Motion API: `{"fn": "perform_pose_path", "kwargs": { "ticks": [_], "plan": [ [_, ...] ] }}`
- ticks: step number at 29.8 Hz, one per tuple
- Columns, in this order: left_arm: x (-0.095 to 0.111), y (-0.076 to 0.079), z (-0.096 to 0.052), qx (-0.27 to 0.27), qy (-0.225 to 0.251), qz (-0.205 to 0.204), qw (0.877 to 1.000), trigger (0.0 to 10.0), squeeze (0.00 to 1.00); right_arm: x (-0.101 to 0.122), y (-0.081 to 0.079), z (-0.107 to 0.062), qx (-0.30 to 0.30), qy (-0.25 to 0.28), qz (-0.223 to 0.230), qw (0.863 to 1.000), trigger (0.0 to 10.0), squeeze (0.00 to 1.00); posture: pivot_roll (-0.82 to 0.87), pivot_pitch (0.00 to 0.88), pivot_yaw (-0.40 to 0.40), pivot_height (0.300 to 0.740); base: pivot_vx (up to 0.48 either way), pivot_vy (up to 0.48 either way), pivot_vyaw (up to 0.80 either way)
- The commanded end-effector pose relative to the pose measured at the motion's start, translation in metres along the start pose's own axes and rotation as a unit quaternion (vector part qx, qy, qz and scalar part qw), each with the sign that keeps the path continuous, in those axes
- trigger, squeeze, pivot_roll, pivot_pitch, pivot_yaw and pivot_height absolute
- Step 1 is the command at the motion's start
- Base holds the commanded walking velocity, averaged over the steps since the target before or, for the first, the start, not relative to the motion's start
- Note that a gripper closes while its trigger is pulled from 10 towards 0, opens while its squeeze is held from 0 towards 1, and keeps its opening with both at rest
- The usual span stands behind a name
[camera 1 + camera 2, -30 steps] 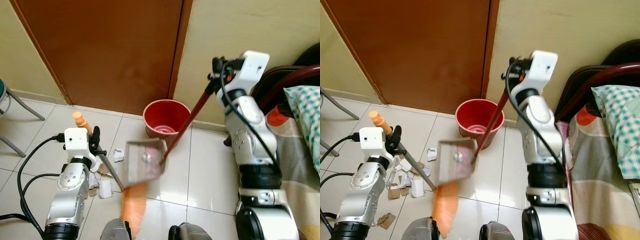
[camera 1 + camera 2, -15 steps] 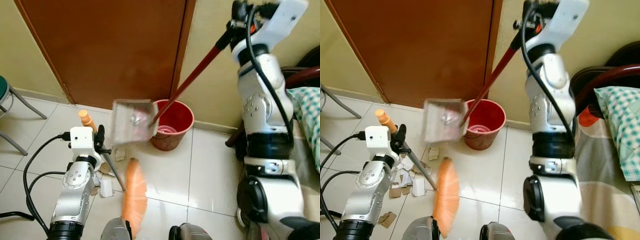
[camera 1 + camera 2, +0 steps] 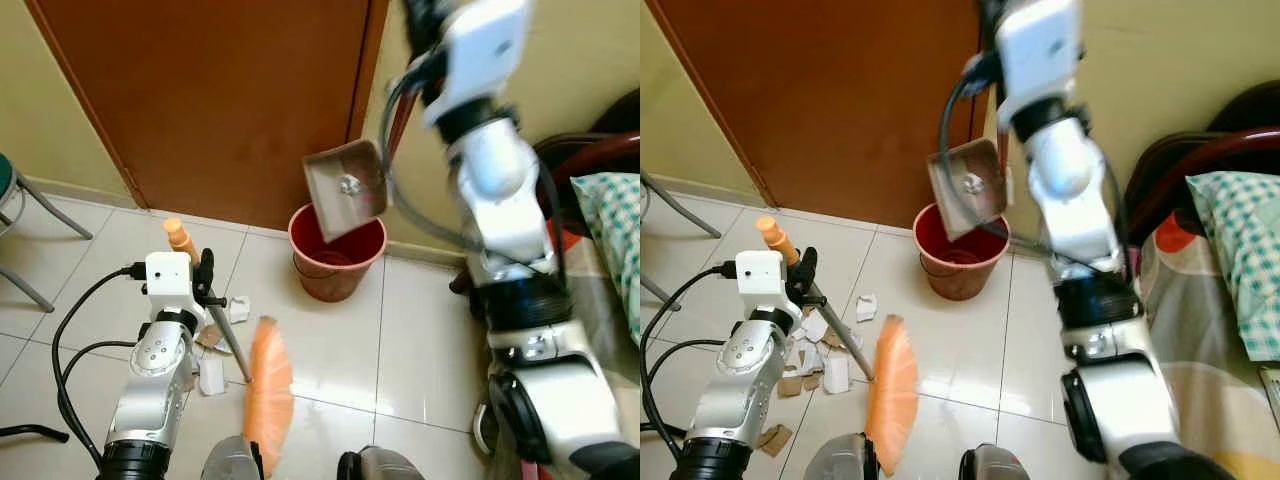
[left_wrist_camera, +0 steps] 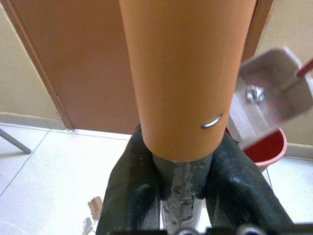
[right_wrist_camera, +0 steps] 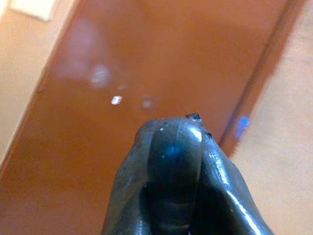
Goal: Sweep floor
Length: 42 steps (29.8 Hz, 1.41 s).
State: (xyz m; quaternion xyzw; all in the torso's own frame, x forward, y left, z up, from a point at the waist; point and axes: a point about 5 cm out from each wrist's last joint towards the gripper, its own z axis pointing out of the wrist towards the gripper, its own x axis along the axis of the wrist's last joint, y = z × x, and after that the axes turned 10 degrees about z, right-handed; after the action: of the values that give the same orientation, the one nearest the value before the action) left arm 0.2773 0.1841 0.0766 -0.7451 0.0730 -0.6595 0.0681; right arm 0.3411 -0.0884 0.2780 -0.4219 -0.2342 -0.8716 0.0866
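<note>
My left gripper [image 3: 204, 287] is shut on the grey shaft of the broom, just below its orange handle end [image 4: 186, 73]. The broom's orange bristles [image 3: 268, 392] rest on the tiled floor in front of me. My right arm is raised high, and its gripper [image 5: 176, 147] is shut on the dustpan's red handle [image 3: 396, 112]. The metal dustpan [image 3: 345, 187] hangs tilted right above the red bucket [image 3: 337, 255] by the door frame. Torn paper and cardboard scraps [image 3: 810, 350] lie on the floor beside my left arm.
A brown door [image 3: 220, 90] and a cream wall close off the back. A stool's legs [image 3: 40, 215] stand at far left. A bed with a checked pillow [image 3: 610, 220] and a dark frame lies to the right. Black cables [image 3: 60, 350] trail on the floor at left.
My right arm has lifted the dustpan higher and swung it right, from beside the bucket to tilted above it. The left arm and broom have barely moved.
</note>
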Motion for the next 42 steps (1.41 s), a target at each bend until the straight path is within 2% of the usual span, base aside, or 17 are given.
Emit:
{"fn": "perform_pose_path", "kwargs": {
  "ticks": [1,5,9,15,17,20,22,23,25,26,30,31,32,35,37,39,42],
  "plan": [
    [-0.021,0.000,-0.006,-0.003,-0.051,0.026,0.998,10.0,0.00,0.003,-0.016,-0.003,0.059,0.020,-0.037,0.997,10.0,0.00,0.01,0.099,-0.036,0.740,0.000,0.000,0.00],
    [-0.021,0.001,-0.006,-0.004,-0.051,0.026,0.998,10.0,0.00,-0.004,-0.032,-0.012,0.114,0.021,-0.070,0.991,10.0,0.00,0.01,0.099,-0.036,0.740,0.000,0.000,0.00],
    [-0.021,0.002,-0.005,-0.006,-0.051,0.027,0.998,10.0,0.00,-0.004,-0.036,-0.013,0.124,0.028,-0.083,0.988,10.0,0.00,0.01,0.099,-0.036,0.740,0.000,0.000,0.00],
    [-0.021,0.004,-0.005,-0.008,-0.051,0.025,0.998,10.0,0.00,0.007,-0.026,-0.007,0.086,0.063,-0.096,0.990,10.0,0.00,0.01,0.099,-0.036,0.740,0.000,0.000,0.00],
    [-0.021,0.004,-0.006,-0.008,-0.050,0.025,0.998,10.0,0.00,0.020,-0.017,0.000,0.049,0.088,-0.085,0.991,10.0,0.00,0.01,0.101,-0.038,0.740,0.000,0.000,0.00],
    [-0.020,0.004,-0.005,-0.008,-0.049,0.026,0.998,10.0,0.00,0.028,-0.013,0.004,0.026,0.101,-0.070,0.992,10.0,0.00,0.01,0.100,-0.037,0.740,0.000,0.000,0.00],
    [-0.019,0.003,-0.005,-0.007,-0.046,0.027,0.999,10.0,0.00,0.037,-0.008,0.009,0.006,0.115,-0.052,0.992,10.0,0.00,0.01,0.099,-0.035,0.740,0.000,0.000,0.00],
    [-0.013,0.002,-0.003,-0.005,-0.033,0.040,0.999,10.0,0.00,0.054,0.001,0.018,-0.045,0.135,0.026,0.990,10.0,0.00,0.01,0.098,-0.035,0.740,0.000,0.000,0.00],
    [-0.011,0.001,-0.003,-0.002,-0.026,0.050,0.998,10.0,0.00,0.058,0.004,0.022,-0.066,0.135,0.082,0.985,10.0,0.00,0.01,0.098,-0.035,0.740,0.000,0.000,0.00],
    [-0.010,-0.001,-0.002,0.005,-0.023,0.056,0.998,10.0,0.00,0.054,0.003,0.022,-0.077,0.123,0.130,0.981,10.0,0.00,0.01,0.098,-0.035,0.740,0.000,0.000,0.00],
    [-0.010,-0.002,-0.002,0.011,-0.024,0.058,0.998,10.0,0.00,0.049,0.002,0.020,-0.090,0.112,0.164,0.976,10.0,0.00,0.01,0.098,-0.035,0.740,0.000,0.000,0.00],
    [-0.010,-0.005,-0.003,0.020,-0.024,0.061,0.998,10.0,0.00,0.044,0.003,0.018,-0.105,0.099,0.197,0.970,10.0,0.00,0.02,0.098,-0.036,0.740,0.000,0.000,0.00],
    [-0.010,-0.005,-0.003,0.020,-0.024,0.061,0.998,10.0,0.00,0.044,0.003,0.018,-0.105,0.099,0.197,0.970,10.0,0.00,0.02,0.098,-0.036,0.740,0.000,0.000,0.00],
    [-0.010,-0.013,-0.005,0.046,-0.027,0.065,0.996,10.0,0.00,0.024,0.003,0.006,-0.149,0.057,0.268,0.950,10.0,0.00,0.02,0.099,-0.035,0.740,0.000,0.000,0.00],
    [-0.011,-0.015,-0.007,0.051,-0.029,0.065,0.996,10.0,0.00,0.015,0.002,-0.002,-0.164,0.038,0.281,0.945,10.0,0.00,0.02,0.100,-0.033,0.740,0.000,0.000,0.00],
    [-0.011,-0.015,-0.007,0.051,-0.029,0.065,0.996,10.0,0.00,0.015,0.002,-0.002,-0.164,0.038,0.281,0.945,10.0,0.00,0.02,0.100,-0.033,0.740,0.000,0.000,0.00],
    [-0.013,-0.011,-0.008,0.039,-0.035,0.063,0.997,10.0,0.00,0.002,0.004,-0.021,-0.193,-0.004,0.303,0.933,10.0,0.00,0.02,0.100,-0.033,0.740,0.000,0.000,0.00]
  ]
}}
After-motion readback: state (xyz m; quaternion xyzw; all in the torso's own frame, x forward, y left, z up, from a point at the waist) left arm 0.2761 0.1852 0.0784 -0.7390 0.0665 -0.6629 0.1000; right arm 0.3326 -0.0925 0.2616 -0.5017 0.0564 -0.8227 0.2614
